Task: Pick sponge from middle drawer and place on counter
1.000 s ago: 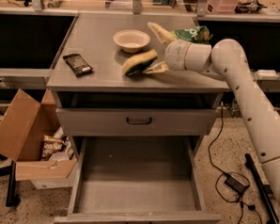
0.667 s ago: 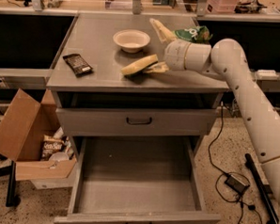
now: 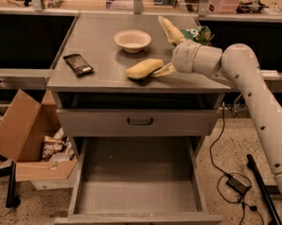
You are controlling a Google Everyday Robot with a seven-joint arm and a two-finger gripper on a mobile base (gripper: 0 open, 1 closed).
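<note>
The yellow sponge (image 3: 143,68) lies flat on the grey counter (image 3: 102,46), near its front edge and right of centre. My gripper (image 3: 165,50) is just right of the sponge, low over the counter, and is open. Its lower finger (image 3: 163,70) reaches the sponge's right end and its upper finger (image 3: 170,30) points away toward the back. The middle drawer (image 3: 137,190) is pulled fully out below, and its floor is bare.
A cream bowl (image 3: 132,40) and a dark snack bar (image 3: 78,64) sit on the counter; a green bag (image 3: 198,34) lies behind my wrist. The drawer above has a closed front (image 3: 98,123). A cardboard box (image 3: 26,132) stands on the floor at left, cables and a power brick (image 3: 237,184) at right.
The sponge was tilted with its dark face showing by the lower finger; it has dropped and now lies flat on the counter. The arm has barely moved.
</note>
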